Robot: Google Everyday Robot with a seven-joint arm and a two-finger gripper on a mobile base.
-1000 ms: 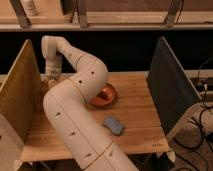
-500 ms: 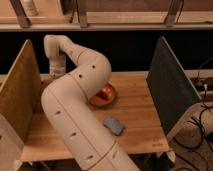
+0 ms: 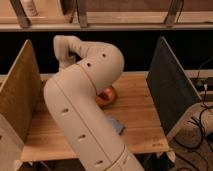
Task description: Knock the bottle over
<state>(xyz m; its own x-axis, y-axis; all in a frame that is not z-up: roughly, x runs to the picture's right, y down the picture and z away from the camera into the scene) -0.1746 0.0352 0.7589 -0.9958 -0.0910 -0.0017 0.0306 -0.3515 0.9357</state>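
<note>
While the big white arm sweeps up through the middle of the frame and hooks over toward the upper left, it blocks most of the wooden table. Peeking out at its right edge is the red bowl. The gripper isn't visible, hidden beyond the wrist at upper left. The bottle doesn't show either, so its direction from the gripper can't be called.

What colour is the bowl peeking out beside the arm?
Reddish-orange bowl, seen in the camera view, partly behind the arm; the gripper is hidden behind the arm.
</note>
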